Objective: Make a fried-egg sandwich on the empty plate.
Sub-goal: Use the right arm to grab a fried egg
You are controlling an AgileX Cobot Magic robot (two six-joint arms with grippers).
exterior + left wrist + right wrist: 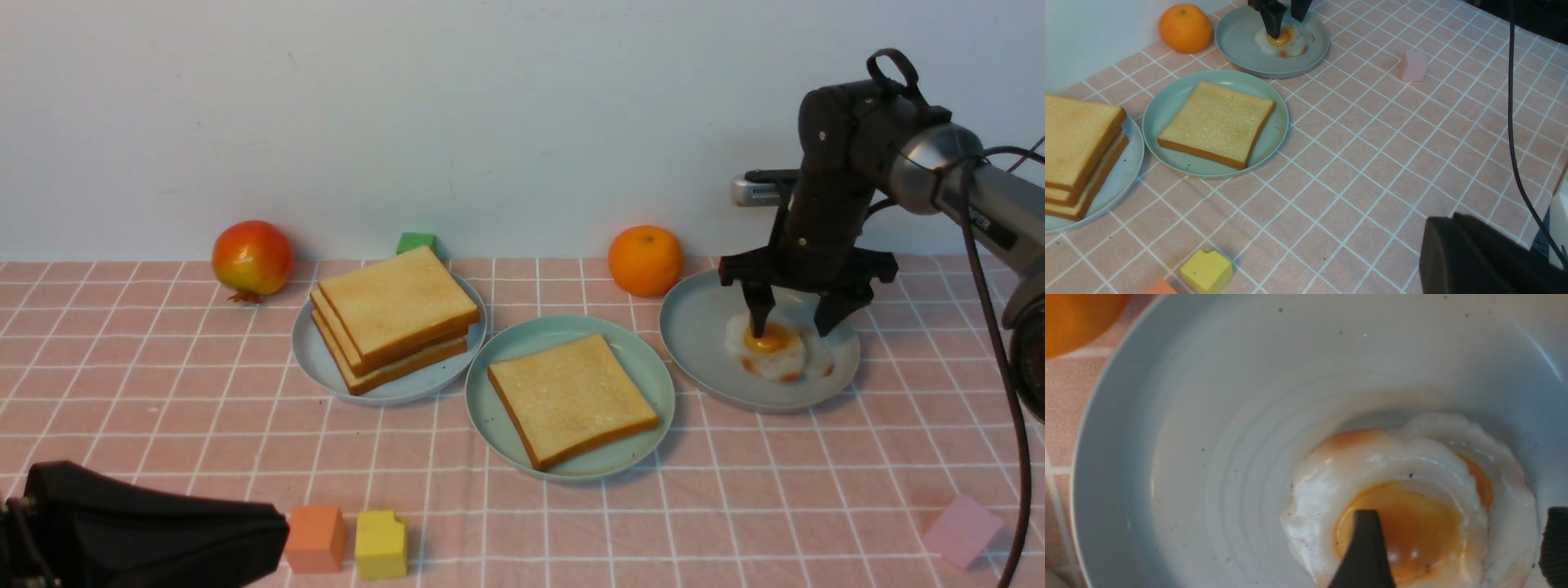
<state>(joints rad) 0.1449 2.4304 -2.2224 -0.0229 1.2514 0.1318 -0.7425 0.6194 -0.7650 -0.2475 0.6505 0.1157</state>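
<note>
Right hand [792, 328] open over fried egg [775, 351]; one toast slice [571, 396] on mint-green plate [498, 408].
Jaws apart astride the yolk, one fingertip touching it; the egg lies in a grey-blue plate [694, 327] just right of the mint-green plate. Toast pile [392, 314] just left of that plate. Left hand [155, 523], nearer the camera and well left of it, is closed. Lettering on the right arm is too small to read.

I'm getting bright, even light falling from above in the front view, soft short shadows lying beside the green plate [486, 420], right wrist view blurring at close range, egg [1412, 469] looking smeared, small glints sparkling on its yolk, left wrist view reading sharp.
</note>
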